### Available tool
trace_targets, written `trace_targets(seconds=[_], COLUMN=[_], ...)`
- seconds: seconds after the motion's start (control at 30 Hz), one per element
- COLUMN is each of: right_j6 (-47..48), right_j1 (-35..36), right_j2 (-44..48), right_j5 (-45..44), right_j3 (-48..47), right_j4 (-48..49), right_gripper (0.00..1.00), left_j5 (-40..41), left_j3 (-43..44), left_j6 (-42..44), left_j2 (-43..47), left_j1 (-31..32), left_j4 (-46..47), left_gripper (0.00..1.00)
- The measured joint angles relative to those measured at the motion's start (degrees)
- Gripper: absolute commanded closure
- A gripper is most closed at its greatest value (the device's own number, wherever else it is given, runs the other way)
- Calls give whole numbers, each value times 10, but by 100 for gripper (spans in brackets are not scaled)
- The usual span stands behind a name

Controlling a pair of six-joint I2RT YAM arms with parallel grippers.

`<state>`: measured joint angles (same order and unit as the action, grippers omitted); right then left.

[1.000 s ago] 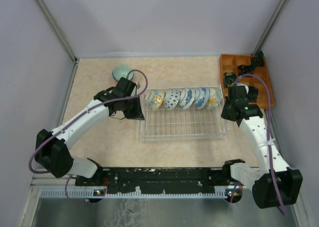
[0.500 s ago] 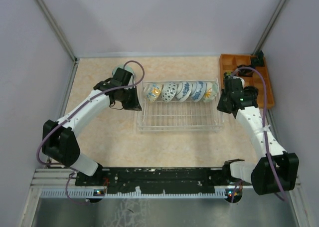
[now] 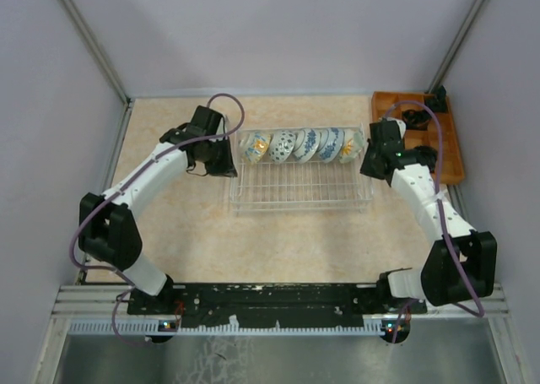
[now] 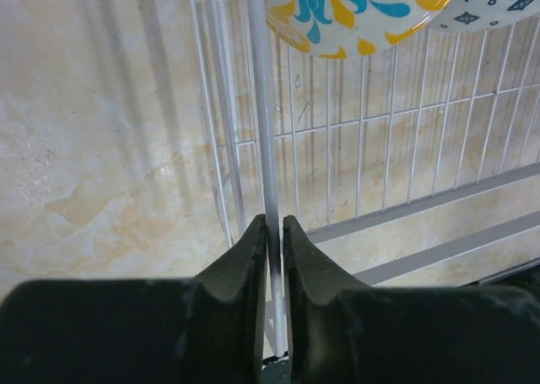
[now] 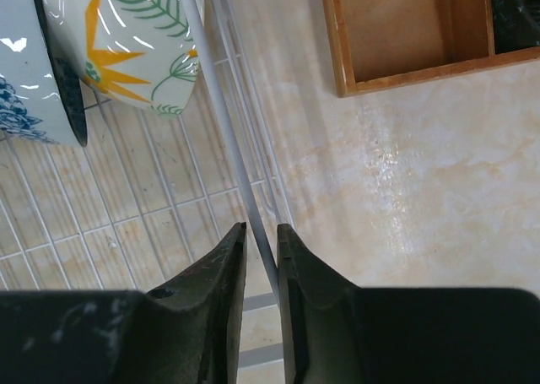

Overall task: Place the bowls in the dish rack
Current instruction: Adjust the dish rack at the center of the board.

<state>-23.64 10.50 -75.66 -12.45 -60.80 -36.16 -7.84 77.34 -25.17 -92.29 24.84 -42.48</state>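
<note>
The left gripper (image 4: 272, 232) is clenched on the left rim wire of the one pale wire dish rack (image 3: 297, 197) at centre frame. Five bowls (image 3: 305, 144), white with blue, orange or green patterns, stand on edge along the rack's upper side. The right gripper (image 5: 260, 236) clamps its right rim.

The left arm (image 3: 148, 177) rises from its base at seven o'clock in the top view, bends at an elbow near nine, and stretches its forearm toward eleven, wrist facing three o'clock. The left gripper (image 4: 274, 224) pinches a rim wire of the dish rack (image 4: 261, 105) between nearly closed jaws. The right arm (image 3: 422, 202) mirrors it: base at five, elbow near four, forearm toward one. The right gripper (image 5: 260, 228) likewise clamps a rim wire.
</note>
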Motion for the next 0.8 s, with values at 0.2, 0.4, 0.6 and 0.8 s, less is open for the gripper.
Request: trace_targets(seconds=[0.2, 0.4, 0.6, 0.8], right_j6=[-19, -19, -9, -8], right_j1=[10, 18, 24, 57], right_j2=[3, 34, 88, 82], right_j5=[12, 31, 71, 155], right_j3=[0, 0, -20, -103], right_j4=[11, 7, -3, 19], right_gripper=[48, 36, 34, 32], left_j5=[-5, 6, 27, 41], left_j3=[20, 48, 76, 109], left_j6=[13, 15, 12, 13], left_j2=[-23, -14, 9, 11], left_j1=[2, 3, -21, -121], left_j4=[-2, -10, -13, -11], left_gripper=[61, 51, 48, 42])
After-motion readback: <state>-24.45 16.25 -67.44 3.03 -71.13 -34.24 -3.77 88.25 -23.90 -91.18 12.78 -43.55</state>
